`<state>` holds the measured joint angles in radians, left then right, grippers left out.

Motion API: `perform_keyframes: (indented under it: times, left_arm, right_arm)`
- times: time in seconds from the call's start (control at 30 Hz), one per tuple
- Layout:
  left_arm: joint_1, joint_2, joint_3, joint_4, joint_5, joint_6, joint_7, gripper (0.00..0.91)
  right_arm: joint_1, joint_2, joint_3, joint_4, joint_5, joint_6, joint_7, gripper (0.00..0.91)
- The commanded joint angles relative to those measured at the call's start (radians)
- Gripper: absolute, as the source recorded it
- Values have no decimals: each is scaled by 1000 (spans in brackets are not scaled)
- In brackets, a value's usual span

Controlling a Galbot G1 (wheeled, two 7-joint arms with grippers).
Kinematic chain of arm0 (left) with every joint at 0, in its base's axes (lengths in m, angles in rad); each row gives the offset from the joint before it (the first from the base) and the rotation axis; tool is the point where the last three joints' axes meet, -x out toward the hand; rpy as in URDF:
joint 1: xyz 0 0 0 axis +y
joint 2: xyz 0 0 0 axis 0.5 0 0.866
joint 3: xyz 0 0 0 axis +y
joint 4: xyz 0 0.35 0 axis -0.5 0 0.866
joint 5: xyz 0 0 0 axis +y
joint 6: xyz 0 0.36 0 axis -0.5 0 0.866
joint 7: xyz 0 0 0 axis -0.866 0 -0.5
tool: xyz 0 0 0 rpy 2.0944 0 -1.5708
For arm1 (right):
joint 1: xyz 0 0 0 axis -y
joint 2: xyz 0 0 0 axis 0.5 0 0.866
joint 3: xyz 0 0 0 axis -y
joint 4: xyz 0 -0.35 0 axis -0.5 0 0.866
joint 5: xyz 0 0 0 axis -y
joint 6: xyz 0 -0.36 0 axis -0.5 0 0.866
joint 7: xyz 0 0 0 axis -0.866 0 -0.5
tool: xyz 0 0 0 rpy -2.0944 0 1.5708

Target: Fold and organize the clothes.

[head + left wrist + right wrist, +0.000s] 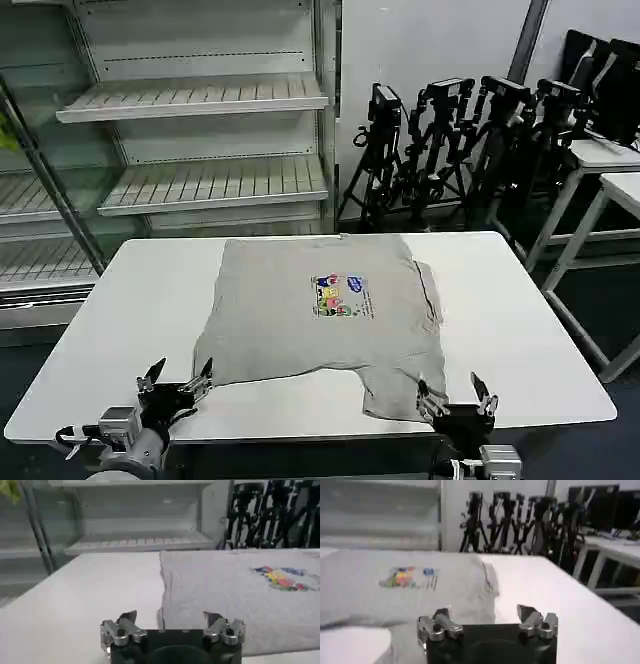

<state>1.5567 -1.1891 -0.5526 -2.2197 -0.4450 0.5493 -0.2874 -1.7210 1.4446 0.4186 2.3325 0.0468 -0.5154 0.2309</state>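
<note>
Shirt (315, 315), light grey with a multicoloured printed patch (340, 296), lies spread flat across the middle of the white surface (520, 320). Left gripper (175, 381) hovers at the near edge by the shirt's near-left corner, fingers spread wide, holding nothing. Right gripper (457, 395) sits at the near-right corner, fingers likewise apart and empty.

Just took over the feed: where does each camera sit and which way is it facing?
Head: on the head, looking down at the white table and grey shirt; left pincer and right pincer open at the near edge.
Left wrist: behind the open left pincer, facing the shirt's edge.
Right wrist: behind the open right pincer, over the shirt.
All three show the printed patch.
</note>
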Motion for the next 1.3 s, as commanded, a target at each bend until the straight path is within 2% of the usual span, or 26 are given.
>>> perform_keyframes:
  times: [0.03, 0.1, 0.13, 0.33, 0.7, 0.87, 0.97, 1.13, 1.3]
  left_arm:
    - [-25, -5, 32, 60, -25, 31, -48, 20]
    - [-24, -9, 37, 60, -26, 31, -49, 20]
    - [-23, -10, 41, 60, -28, 31, -51, 20]
    - [-17, -15, 50, 57, -50, 31, -45, 20]
    - [-9, -15, 43, 41, -138, 30, -29, 20]
    - [6, -19, 29, 3, -188, 30, -14, 30]
    - [41, -16, 7, -69, -205, 30, -8, 20]
    - [128, -8, -44, -181, -204, 30, 1, 20]
    - [194, 4, -72, -240, -197, 30, 0, 20]
  right_arm:
    - [-2, 14, -8, -83, 4, -10, -2, 605]
    - [4, 16, -11, -95, 14, -8, 1, 252]
    - [6, 17, -11, -99, 19, -7, 1, 0]
    - [14, 15, -9, -111, 56, 1, -1, 0]
    - [9, 17, -13, -111, 63, 25, -12, 0]
    - [-12, 21, -15, -84, 64, 73, -9, 0]
    - [-65, 11, -8, -29, 65, 103, -13, 0]
    - [-191, -22, 18, 117, 55, 120, -25, 0]
    - [-267, -46, 34, 191, 51, 125, -30, 0]
